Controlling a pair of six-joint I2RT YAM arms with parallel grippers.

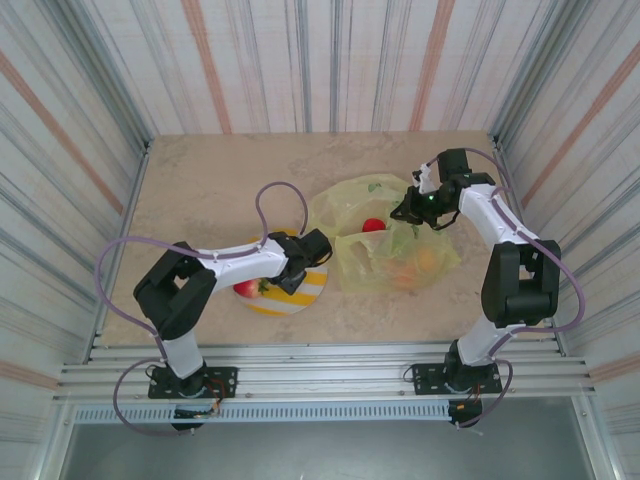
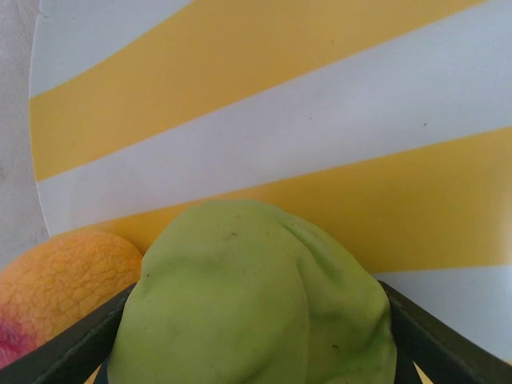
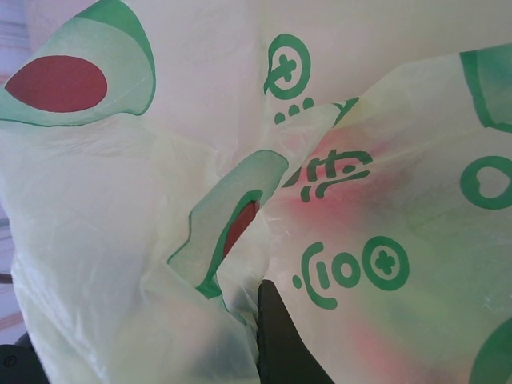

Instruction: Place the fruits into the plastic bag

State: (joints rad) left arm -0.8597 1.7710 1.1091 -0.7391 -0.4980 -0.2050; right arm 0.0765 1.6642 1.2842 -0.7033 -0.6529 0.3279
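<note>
Left gripper (image 1: 294,272) hangs over the striped plate (image 1: 312,292): one plate, yellow and white, no lettering on it. In the wrist view its two dark fingers (image 2: 60,352) flank a green bell pepper lying on the plate; whether they press it or merely stand beside it cannot be told. A peach (image 2: 56,288), orange with a red blush, sits against the apple's left side and is cut off by the frame edge. From above, one red fruit (image 1: 245,288) shows on the plate, partly under the arm. To the right, one plastic bag (image 1: 345,205) lies crumpled on the table (image 1: 200,180). Its green print consists of round symbols and characters, not legible as words, plus two red patches with green borders. Through the film: one red fruit (image 1: 373,225) and one orange (image 1: 430,262); further contents are blurred. Right gripper (image 1: 412,210) is clenched on the bag's far edge.
</note>
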